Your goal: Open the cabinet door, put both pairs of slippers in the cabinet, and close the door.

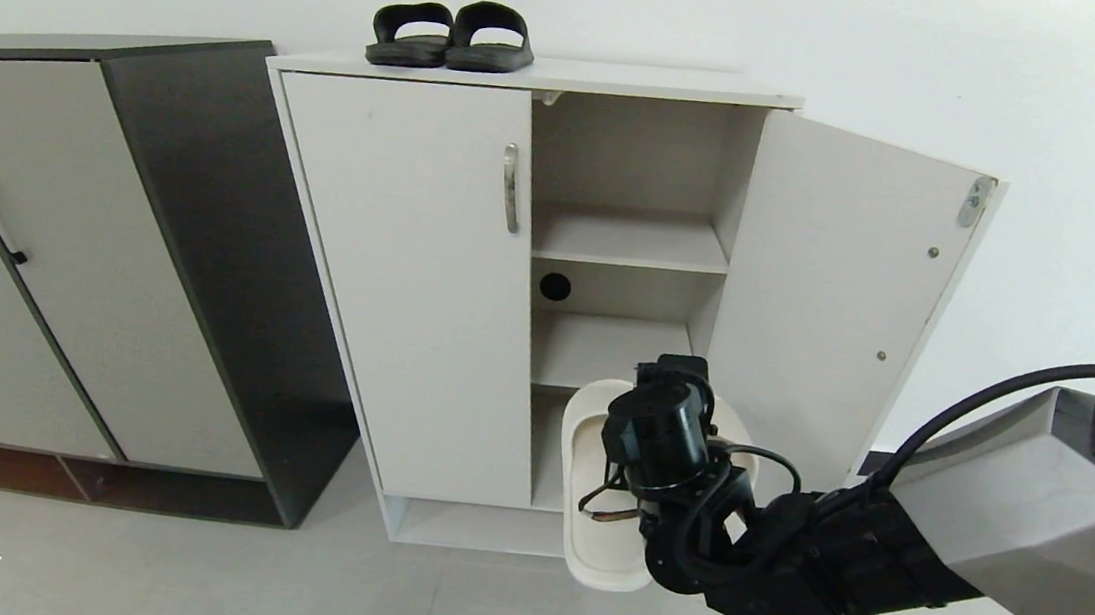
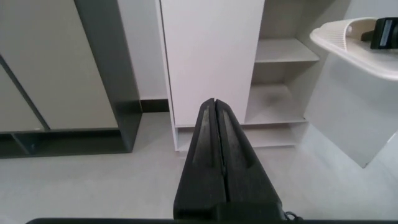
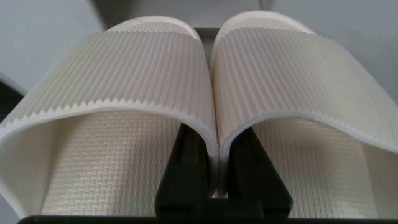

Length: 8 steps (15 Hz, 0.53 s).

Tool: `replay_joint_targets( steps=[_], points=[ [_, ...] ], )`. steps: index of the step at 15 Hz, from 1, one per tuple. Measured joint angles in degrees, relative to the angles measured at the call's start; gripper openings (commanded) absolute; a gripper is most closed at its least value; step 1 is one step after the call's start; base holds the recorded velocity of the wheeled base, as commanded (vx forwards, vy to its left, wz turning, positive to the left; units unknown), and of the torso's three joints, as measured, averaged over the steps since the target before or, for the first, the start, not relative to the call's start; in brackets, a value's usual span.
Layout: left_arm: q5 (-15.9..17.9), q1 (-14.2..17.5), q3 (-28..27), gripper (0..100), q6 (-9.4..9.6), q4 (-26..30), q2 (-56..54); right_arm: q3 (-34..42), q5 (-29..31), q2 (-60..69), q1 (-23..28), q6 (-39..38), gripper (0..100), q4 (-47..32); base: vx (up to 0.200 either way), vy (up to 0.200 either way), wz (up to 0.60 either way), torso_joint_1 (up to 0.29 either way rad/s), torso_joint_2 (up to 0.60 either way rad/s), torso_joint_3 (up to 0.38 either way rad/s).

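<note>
Head view: my right hand (image 1: 631,504) sits low in front of the open half of the white cabinet (image 1: 409,284), and it carries the white slippers (image 1: 587,522). The pair hangs side by side with toes up, close before the lower compartments. In the right wrist view the hand's two fingers (image 3: 186,168) run one inside each slipper and pinch the adjoining strap edges together, so the hold is narrow and firm on both at once.

Just beyond the hand are the cabinet's shelves (image 1: 629,240). The open door (image 1: 830,295) swings out to the hand's right. To the hand's left the other door is closed, with its metal handle (image 1: 511,188) above hand height. High above the hand, on the cabinet's top, rests the pair of black slippers (image 1: 451,35), well apart from the hand.

My left hand (image 2: 214,111) is pressed fully together and holds nothing. It is above the floor (image 2: 93,180), facing the closed door. From it, the white slippers are off to its right and higher, near the open compartments. A grey cabinet (image 1: 11,246) stands farther to its left, beside the white one.
</note>
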<state>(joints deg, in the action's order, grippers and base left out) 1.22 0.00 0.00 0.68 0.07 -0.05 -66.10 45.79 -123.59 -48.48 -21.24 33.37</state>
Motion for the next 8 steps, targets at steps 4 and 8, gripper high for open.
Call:
replay_joint_targets(
  steps=[4,8],
  points=[
    [0.0,0.0,0.0,0,0.02,0.1,0.1,1.0,0.0,-0.6,-0.3,0.1,0,0.4,0.000,0.000,0.00,0.000,0.00,0.000],
    [0.0,-0.1,0.0,0,0.00,0.1,0.4,1.6,0.0,-1.0,-0.6,0.2,0,0.4,0.000,0.000,0.00,0.000,0.00,-0.066]
  ],
)
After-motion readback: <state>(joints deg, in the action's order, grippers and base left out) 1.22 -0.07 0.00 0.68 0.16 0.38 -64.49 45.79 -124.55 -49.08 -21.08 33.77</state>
